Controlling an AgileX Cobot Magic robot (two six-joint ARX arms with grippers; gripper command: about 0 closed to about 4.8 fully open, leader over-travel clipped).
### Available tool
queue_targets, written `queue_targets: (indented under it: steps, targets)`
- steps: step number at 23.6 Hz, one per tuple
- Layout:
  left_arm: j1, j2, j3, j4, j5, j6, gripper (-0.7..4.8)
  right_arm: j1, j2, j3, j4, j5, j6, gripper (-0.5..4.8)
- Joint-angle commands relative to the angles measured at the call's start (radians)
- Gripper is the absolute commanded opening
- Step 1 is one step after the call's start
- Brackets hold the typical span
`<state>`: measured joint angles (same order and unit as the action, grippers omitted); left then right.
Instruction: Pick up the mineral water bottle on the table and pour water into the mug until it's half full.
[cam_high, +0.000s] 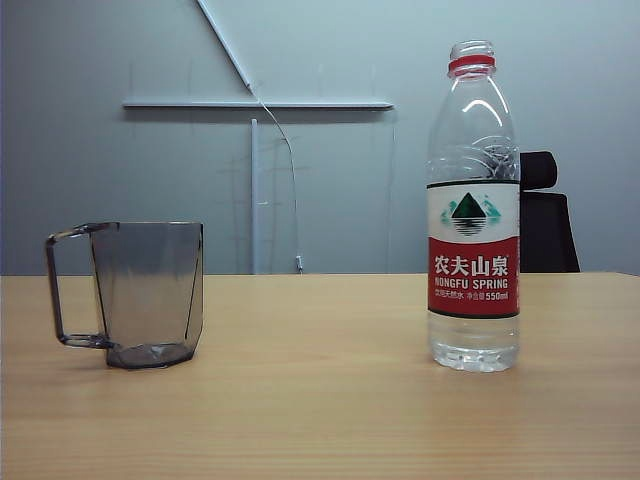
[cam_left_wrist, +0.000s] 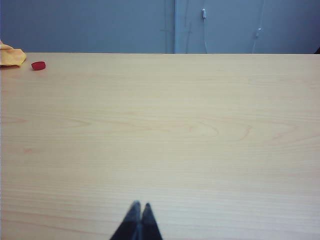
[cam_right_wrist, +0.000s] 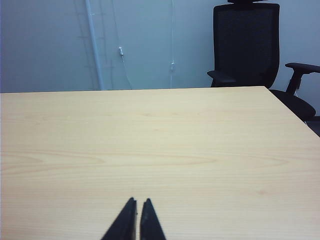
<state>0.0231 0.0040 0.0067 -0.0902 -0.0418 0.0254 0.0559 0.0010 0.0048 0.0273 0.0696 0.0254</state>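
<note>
A black office chair (cam_right_wrist: 246, 45) stands before a plain grey-blue wall (cam_high: 100, 150).

The mineral water bottle (cam_high: 473, 210) label reads "NONGFU SPRING", "550ml".

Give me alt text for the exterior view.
An uncapped mineral water bottle stands upright on the right of the table, an empty grey mug on the left, handle pointing left. No gripper shows in this view.
</note>
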Motion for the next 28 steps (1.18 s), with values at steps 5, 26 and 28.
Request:
queue_targets:
  steps: [5, 26, 28]
  targets:
    - [0.0, 0.002, 0.002, 0.009, 0.001, -0.003, -0.02, 0.0, -0.001, -0.004, 0.018, -0.001, -0.003, 0.32]
    - [-0.703, 0.002, 0.002, 0.009, -0.023, -0.003, -0.02, 0.001, 0.003, 0.238, -0.291, -0.339, 0.256, -0.1]
    - [-0.73, 0.002, 0.002, 0.009, -0.022, -0.003, -0.02, 0.002, 0.023, 0.299, -0.335, -0.391, 0.254, -0.09]
